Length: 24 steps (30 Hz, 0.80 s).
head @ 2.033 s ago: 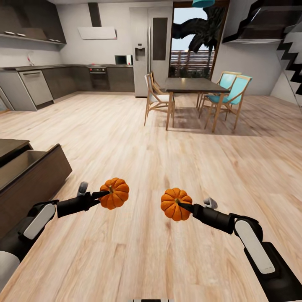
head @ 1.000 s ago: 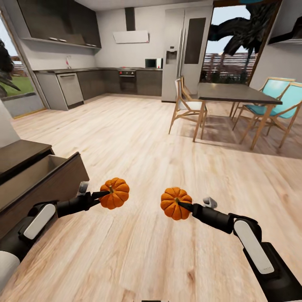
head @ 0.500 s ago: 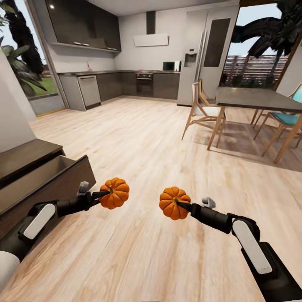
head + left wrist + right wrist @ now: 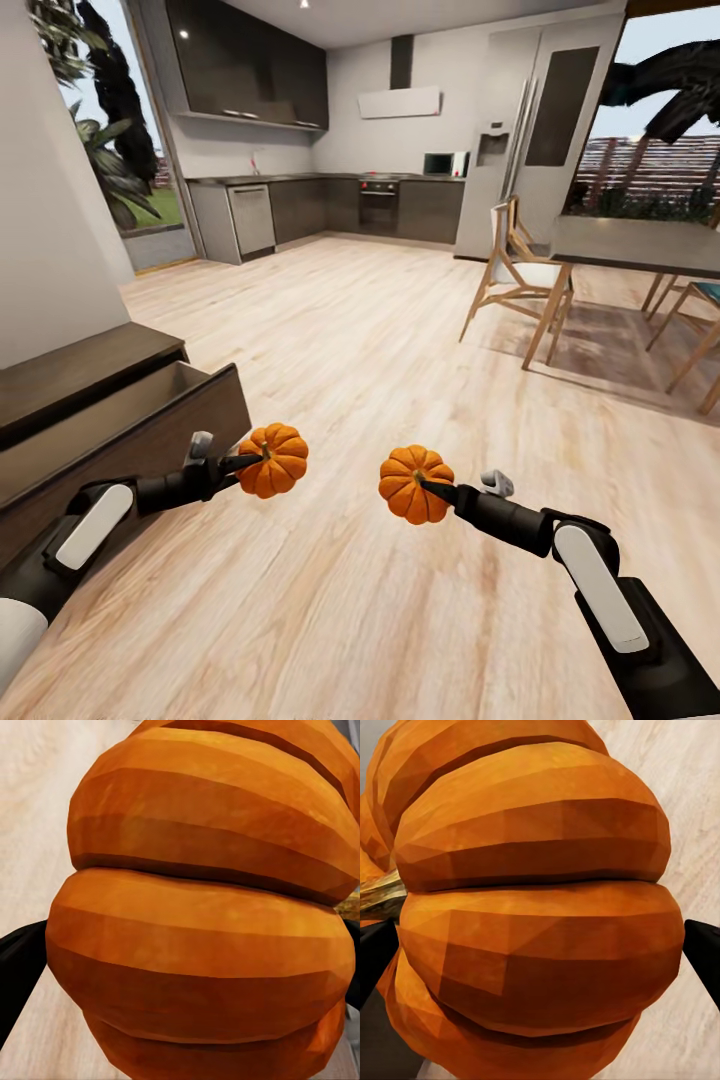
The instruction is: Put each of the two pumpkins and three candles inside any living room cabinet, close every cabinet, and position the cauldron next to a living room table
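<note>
Each arm carries one pumpkin out in front of the robot, above bare wood floor (image 4: 400,330). The left tool (image 4: 245,463) is closed on the left pumpkin (image 4: 274,460); the right tool (image 4: 432,488) is closed on the right pumpkin (image 4: 414,484). In each wrist view a dark finger shows at either flank of the orange body, pressed against the ribs, so both tools are clamped about as wide as the fruit.

Both pumpkins hang just ahead of their tools, well apart from each other and clear of the floor. That reads as a carrying pose: loads kept level and separated so they do not knock together while the base travels.

The pumpkins are squat, so the short axis runs through the stem. On the left one the stem points up toward the head camera; on the right one it also faces up toward the head camera.

The cabinet (image 4: 150,420) lies beside and outboard of the left tool, its front open, showing a pale interior. The left pumpkin is near that opening and is probably the first to go in.
</note>
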Available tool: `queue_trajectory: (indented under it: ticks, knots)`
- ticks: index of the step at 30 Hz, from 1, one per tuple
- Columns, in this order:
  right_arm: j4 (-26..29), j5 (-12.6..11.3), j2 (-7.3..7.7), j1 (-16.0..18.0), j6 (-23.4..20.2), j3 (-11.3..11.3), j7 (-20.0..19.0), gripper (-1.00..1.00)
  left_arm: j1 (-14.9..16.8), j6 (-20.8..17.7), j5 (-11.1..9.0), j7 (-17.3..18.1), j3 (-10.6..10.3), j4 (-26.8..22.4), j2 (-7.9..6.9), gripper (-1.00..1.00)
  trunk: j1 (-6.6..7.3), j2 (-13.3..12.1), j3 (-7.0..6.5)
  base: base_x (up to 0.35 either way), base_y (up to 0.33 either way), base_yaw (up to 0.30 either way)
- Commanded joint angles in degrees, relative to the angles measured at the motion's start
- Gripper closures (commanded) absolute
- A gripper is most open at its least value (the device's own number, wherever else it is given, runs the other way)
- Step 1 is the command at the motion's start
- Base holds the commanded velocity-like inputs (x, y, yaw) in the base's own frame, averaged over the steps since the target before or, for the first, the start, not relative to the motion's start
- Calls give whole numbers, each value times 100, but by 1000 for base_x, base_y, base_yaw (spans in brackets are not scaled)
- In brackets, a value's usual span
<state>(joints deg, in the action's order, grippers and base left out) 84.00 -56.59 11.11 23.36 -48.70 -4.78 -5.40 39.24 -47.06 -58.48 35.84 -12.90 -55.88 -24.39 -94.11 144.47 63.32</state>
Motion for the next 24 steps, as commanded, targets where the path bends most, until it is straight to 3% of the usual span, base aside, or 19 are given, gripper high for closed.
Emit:
queue_trajectory:
  ticks: [1,7,24]
  knots:
    - [2,34,4,2,-16,-1,-34,100,5,-25,-32,-8,-11,0,-4,100,1,2,3,-38,-59,64]
    - [2,40,5,2,-17,3,-31,100,5,-23,-32,-14,-11,-1,-4,100,1,2,-13,-66,-192,137]
    - [2,35,4,6,-17,-5,-31,100,8,-28,-32,-10,-11,-2,-4,100,1,2,-65,-10,-276,271]
